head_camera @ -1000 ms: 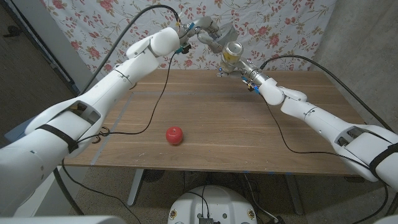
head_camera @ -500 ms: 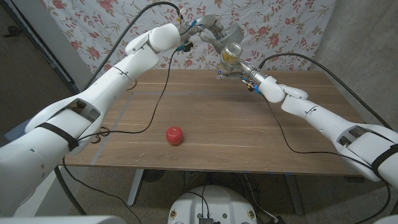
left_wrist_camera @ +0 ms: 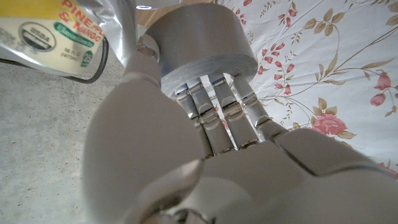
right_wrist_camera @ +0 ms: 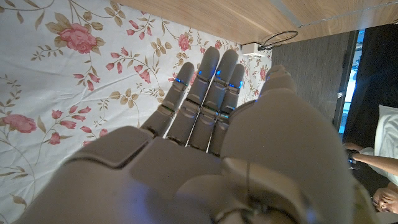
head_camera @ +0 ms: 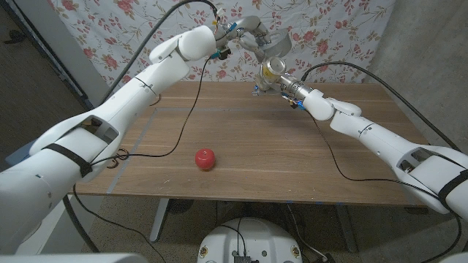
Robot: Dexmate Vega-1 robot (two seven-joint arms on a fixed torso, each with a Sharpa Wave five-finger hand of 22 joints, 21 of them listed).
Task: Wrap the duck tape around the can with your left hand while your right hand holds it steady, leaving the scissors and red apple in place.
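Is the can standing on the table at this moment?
No. In the head view the can is held up off the table by the right robot hand.

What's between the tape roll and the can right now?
A strip of silver tape. The left hand holds the tape roll just above the can, which the right hand grips off the table. The left wrist view shows tape already running from roll to can.
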